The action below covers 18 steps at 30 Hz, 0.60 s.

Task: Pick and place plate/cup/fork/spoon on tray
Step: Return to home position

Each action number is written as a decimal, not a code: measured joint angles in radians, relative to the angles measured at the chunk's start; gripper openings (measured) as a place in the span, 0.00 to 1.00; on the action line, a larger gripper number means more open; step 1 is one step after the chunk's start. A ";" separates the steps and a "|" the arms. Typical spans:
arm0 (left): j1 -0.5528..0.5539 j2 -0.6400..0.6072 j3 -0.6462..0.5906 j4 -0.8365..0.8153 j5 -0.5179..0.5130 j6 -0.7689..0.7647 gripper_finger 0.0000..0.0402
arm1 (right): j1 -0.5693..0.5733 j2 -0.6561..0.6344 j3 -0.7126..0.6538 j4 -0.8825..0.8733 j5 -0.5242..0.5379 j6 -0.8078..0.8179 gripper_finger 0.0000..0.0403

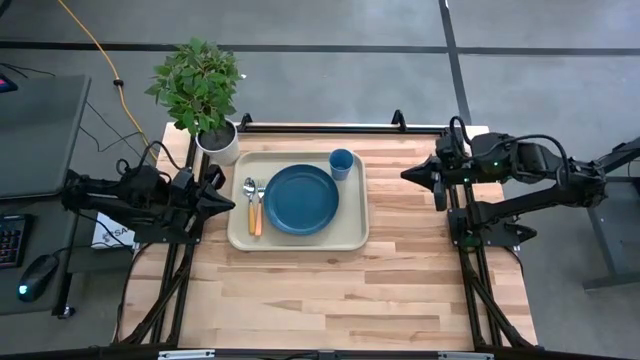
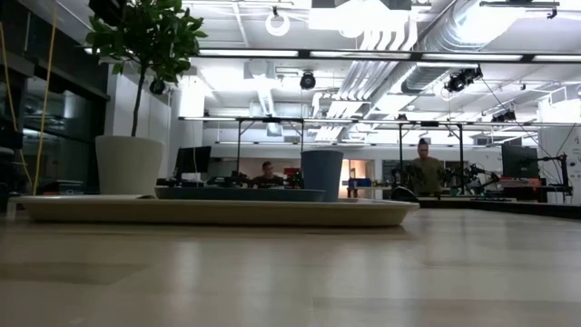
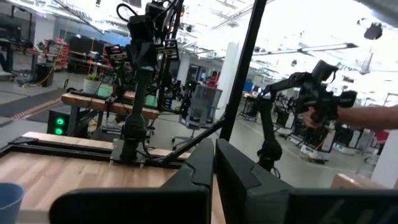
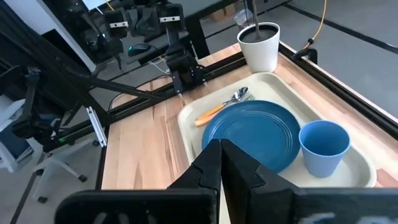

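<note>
The beige tray point(image 1: 345, 236) lies on the table's middle left. On it rest the dark-blue plate point(image 1: 301, 199), the blue cup point(image 1: 341, 163) upright at the tray's far right corner, and the spoon point(image 1: 249, 193) and fork point(image 1: 258, 212) side by side, left of the plate. These also show in the right wrist view: plate point(image 4: 255, 134), cup point(image 4: 323, 148), spoon point(image 4: 235, 96). My left gripper point(image 1: 226, 203) is shut and empty just left of the tray. My right gripper point(image 1: 408, 174) is shut and empty, right of the tray.
A potted plant in a white pot point(image 1: 218, 143) stands at the tray's far left corner. A black frame rail point(image 1: 320, 127) runs along the table's far edge. Bare wood lies toward the near edge point(image 1: 330, 300). People show in the room beyond the table point(image 2: 423, 168).
</note>
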State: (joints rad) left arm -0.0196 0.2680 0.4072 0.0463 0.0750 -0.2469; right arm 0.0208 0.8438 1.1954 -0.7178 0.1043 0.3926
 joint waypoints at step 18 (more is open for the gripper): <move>0.000 -0.263 -0.053 -0.124 -0.008 0.039 0.00 | 0.000 0.002 0.000 0.049 0.046 0.073 0.00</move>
State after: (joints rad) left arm -0.0193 0.0049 0.3539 -0.0781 0.0671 -0.2077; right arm 0.0204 0.8455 1.1954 -0.6692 0.1505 0.4651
